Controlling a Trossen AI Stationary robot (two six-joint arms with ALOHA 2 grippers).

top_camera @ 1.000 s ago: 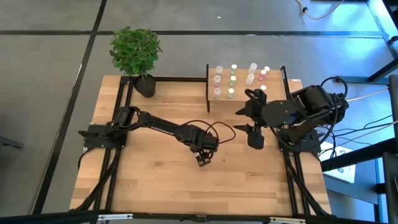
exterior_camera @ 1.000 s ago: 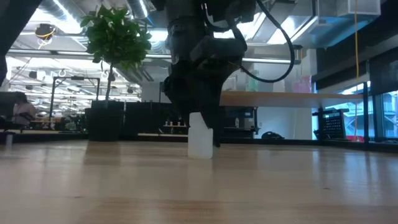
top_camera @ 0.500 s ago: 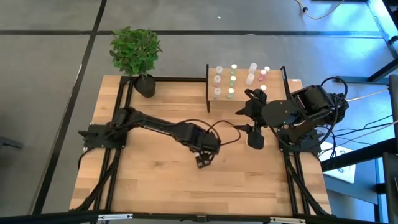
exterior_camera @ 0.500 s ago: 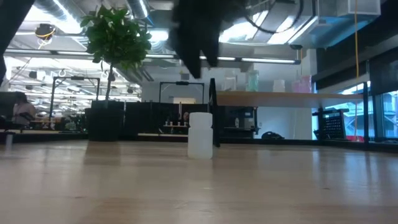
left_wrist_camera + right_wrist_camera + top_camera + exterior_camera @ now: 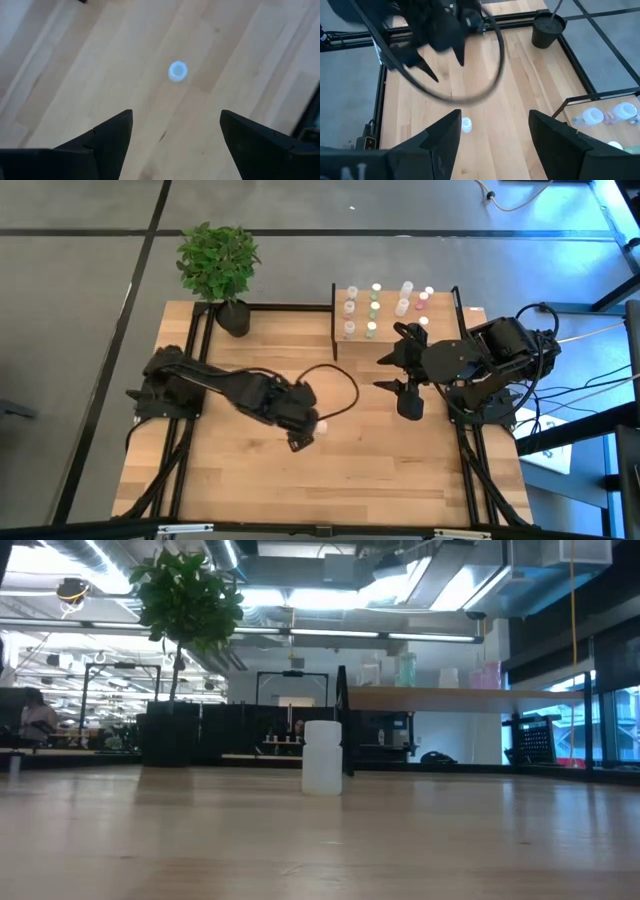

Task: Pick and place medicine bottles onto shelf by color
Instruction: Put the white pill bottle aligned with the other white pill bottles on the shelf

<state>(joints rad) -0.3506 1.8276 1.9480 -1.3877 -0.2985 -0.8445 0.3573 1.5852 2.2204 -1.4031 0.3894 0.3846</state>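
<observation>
One small white medicine bottle (image 5: 322, 757) stands upright on its base on the wooden table, near the middle (image 5: 320, 424). My left gripper (image 5: 176, 114) hangs open high above it and a little toward the table's left (image 5: 298, 441), touching nothing. The shelf (image 5: 341, 326) at the far right carries several clear, green and pink bottles with white caps (image 5: 374, 308). My right gripper (image 5: 383, 372) hovers open in front of the shelf with nothing between its fingers (image 5: 494, 115).
A potted plant (image 5: 222, 268) stands at the table's far left corner. A black cable (image 5: 485, 80) loops out from my left arm over the table's middle. Bare wood lies along the near half of the table (image 5: 380, 470).
My left gripper has risen from around the white bottle, out of the low view, and drawn back toward the table's left edge, still open. The bottle stays upright where it stood.
</observation>
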